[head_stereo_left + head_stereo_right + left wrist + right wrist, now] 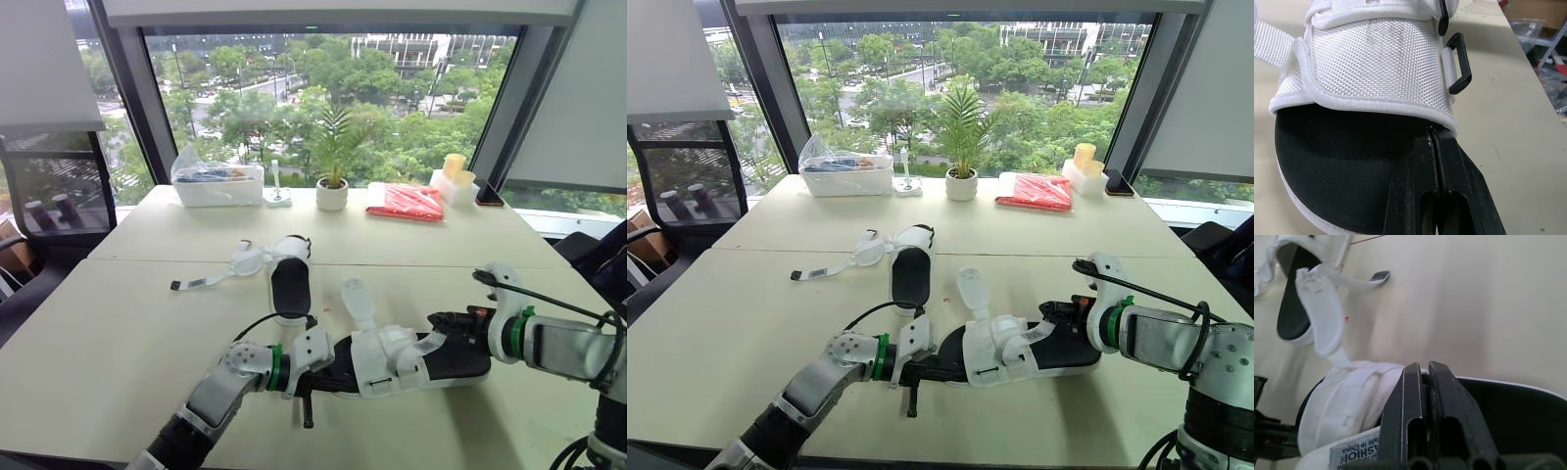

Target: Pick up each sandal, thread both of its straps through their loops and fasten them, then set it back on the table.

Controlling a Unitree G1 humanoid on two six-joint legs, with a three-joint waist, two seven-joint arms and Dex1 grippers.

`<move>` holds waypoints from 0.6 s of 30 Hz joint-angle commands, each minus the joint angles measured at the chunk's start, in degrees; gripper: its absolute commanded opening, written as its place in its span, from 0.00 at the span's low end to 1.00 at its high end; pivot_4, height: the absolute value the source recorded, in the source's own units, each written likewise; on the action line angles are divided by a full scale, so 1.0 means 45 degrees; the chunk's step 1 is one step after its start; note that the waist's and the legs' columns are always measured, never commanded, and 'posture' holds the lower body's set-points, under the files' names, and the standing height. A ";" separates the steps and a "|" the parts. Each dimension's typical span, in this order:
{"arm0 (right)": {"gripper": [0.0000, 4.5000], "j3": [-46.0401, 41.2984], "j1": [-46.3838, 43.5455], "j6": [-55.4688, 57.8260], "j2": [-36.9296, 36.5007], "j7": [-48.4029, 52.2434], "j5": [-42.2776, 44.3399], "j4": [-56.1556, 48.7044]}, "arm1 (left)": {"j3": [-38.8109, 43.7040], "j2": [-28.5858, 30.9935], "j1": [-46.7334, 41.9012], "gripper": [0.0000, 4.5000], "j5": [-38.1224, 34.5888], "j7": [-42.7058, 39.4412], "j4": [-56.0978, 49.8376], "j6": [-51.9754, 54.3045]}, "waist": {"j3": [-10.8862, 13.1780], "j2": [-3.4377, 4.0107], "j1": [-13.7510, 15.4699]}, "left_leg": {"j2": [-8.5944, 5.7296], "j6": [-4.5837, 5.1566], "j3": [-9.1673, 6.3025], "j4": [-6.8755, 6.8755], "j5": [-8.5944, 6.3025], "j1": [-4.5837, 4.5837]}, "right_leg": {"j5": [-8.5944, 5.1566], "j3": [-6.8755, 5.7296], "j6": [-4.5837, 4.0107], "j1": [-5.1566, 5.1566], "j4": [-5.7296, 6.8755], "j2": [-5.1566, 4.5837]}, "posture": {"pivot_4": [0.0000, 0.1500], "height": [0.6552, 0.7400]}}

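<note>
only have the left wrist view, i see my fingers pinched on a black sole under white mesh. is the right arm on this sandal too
observer: yes, the right end effector pinches a strap of the same white mesh sandal with the black sole; your left end effector has the near end.
operator: any strap loose up top
observer: one white strap sticks up unfastened from its middle.
operator: where's the other sandal
observer: the second white and black sandal lies farther back on the beige table, its long strap trailing toward your left.
</note>
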 commanded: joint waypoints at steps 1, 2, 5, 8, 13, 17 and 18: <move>0.01 0.0524 -0.0248 -0.1244 -0.0903 -0.1237 0.2596 0.0143 | -0.0169 -0.0011 0.0043 0.00 0.0218 0.0049 0.0136 0.0044 | 0.0000 0.0000 -0.0003 | 0.0000 0.0000 0.0000 0.0000 0.0000 0.0000 | 0.0000 0.0000 0.0000 0.0000 -0.0001 -0.0001 | 1.00 1.00; 0.01 0.0832 -0.0353 -0.1685 -0.1303 -0.1505 0.3255 0.0235 | -0.0163 -0.0012 0.0059 0.00 0.0214 0.0060 0.0129 0.0048 | 0.0000 0.0000 -0.0003 | 0.0000 0.0000 0.0000 0.0001 0.0000 0.0000 | 0.0000 0.0000 0.0000 0.0001 -0.0002 0.0000 | 1.00 1.00; 0.01 0.1678 -0.1785 -0.3096 -0.2352 -0.1079 0.4847 0.0236 | -0.0155 -0.0025 0.0080 0.00 0.0202 0.0075 0.0144 0.0066 | 0.0006 0.0010 -0.0124 | 0.0000 0.0001 0.0003 0.0004 0.0001 0.0000 | 0.0000 0.0000 0.0000 0.0002 -0.0003 0.0003 | 1.00 1.00; 0.01 0.2440 -0.2839 -0.3562 -0.3022 0.0110 0.4723 0.0257 | -0.0175 -0.0054 0.0026 0.00 0.0191 0.0033 0.0216 0.0088 | 0.0007 0.0008 -0.0195 | 0.0002 0.0003 -0.0003 0.0005 0.0000 0.0002 | 0.0000 -0.0005 0.0000 0.0007 -0.0004 0.0014 | 1.00 1.00; 0.01 0.4450 -0.4190 -0.4267 -0.3228 0.3602 0.0779 0.1236 | -0.0390 -0.0060 -0.0198 0.00 0.0219 -0.0381 0.0415 0.0048 | 0.0007 0.0003 -0.0216 | 0.0010 0.0007 -0.0002 0.0004 -0.0002 -0.0001 | -0.0001 -0.0007 0.0001 0.0013 -0.0022 0.0013 | 1.00 1.00; 0.01 0.6265 -0.4674 -0.5423 -0.3235 0.7193 -0.2296 0.2350 | -0.0584 -0.0007 -0.0422 0.00 0.0345 -0.0811 0.0603 -0.0129 | 0.0007 0.0003 -0.0212 | 0.0010 0.0009 -0.0002 0.0001 -0.0003 -0.0001 | -0.0001 -0.0007 0.0000 0.0005 -0.0023 0.0014 | 1.00 1.00; 0.01 0.6738 -0.4758 -0.5772 -0.3243 0.8137 -0.3014 0.2605 | -0.0625 0.0013 -0.0467 0.00 0.0371 -0.0901 0.0639 -0.0168 | 0.0007 0.0003 -0.0210 | 0.0010 0.0009 -0.0002 0.0000 -0.0003 -0.0003 | -0.0001 -0.0007 0.0000 0.0002 -0.0024 0.0014 | 1.00 1.00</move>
